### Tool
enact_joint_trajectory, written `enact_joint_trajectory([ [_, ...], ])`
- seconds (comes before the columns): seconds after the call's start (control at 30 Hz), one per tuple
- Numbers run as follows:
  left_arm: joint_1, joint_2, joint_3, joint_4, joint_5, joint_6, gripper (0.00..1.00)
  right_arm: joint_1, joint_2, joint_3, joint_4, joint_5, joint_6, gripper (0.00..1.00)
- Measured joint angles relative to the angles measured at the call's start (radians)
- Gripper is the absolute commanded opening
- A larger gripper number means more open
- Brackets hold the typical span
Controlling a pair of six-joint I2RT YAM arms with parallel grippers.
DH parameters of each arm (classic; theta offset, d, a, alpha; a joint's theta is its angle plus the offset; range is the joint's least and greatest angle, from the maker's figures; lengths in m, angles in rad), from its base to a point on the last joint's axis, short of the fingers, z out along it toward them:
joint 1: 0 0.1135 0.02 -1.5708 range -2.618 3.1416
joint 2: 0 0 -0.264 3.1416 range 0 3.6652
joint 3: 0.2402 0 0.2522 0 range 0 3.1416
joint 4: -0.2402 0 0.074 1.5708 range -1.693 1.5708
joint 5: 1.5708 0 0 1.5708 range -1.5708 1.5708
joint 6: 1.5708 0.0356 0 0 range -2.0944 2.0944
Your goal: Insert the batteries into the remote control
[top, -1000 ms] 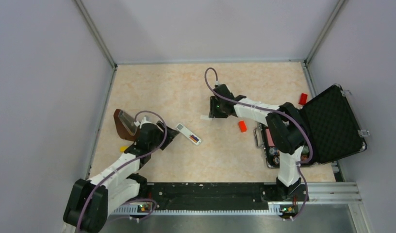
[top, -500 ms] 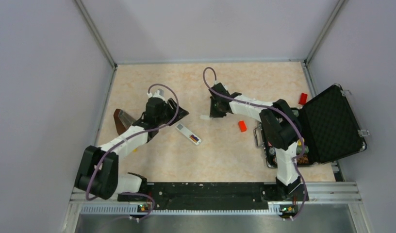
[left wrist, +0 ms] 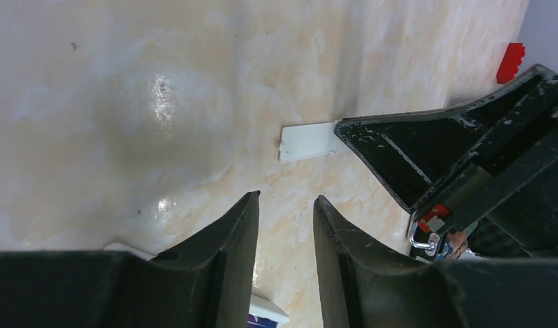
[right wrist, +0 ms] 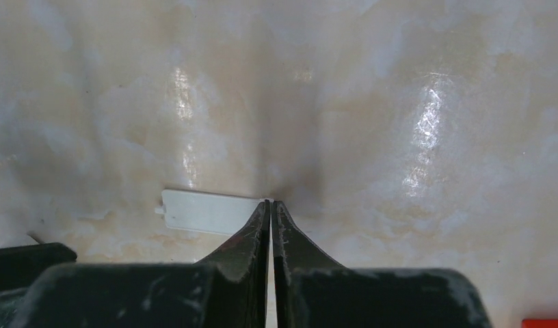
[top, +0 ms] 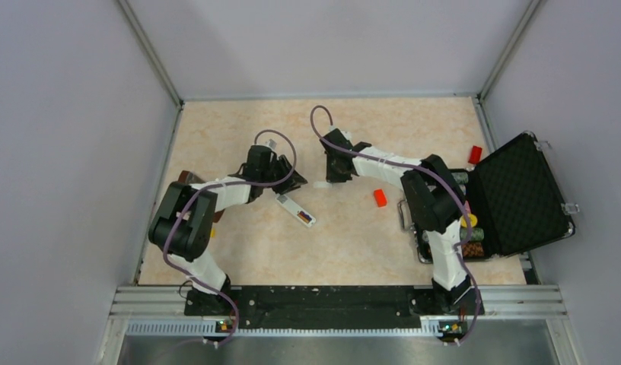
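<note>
The remote control [top: 295,209] lies back-up and slantwise at mid-table, with a small dark purple and orange-brown patch, the batteries [top: 304,218], in its near end. A corner of the remote [left wrist: 268,309] shows under my left fingers, with a purple sliver beside it. My left gripper [top: 281,179] [left wrist: 286,199] is open and empty, just above the remote's far end. My right gripper [top: 334,172] [right wrist: 271,203] is shut, its tips touching the right end of the small loose white plate [top: 320,184] [right wrist: 208,212], which lies flat and also shows in the left wrist view [left wrist: 307,141].
An open black case [top: 520,194] with several items stands at the right. One red block [top: 380,198] lies near the case handle and another [top: 475,154] by the lid. A brown object [top: 183,178] sits at the left, behind the left arm.
My left arm has swung from the near left across to the remote's far end, uncovering less of the brown object. My right gripper has hardly moved, staying at the plate.
</note>
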Motion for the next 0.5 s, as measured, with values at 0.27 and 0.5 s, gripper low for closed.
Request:
enact_joint_trajectory([
  [0.27,0.000,0.065,0.010,0.011,0.046,0.000,0.38,0.005,-0.008,0.001,-0.033,0.002,0.019,0.24],
  [0.5,0.030,0.063,0.040,-0.026,0.039,0.006,0.37,0.003,-0.030,-0.001,-0.043,-0.018,-0.099,0.36],
])
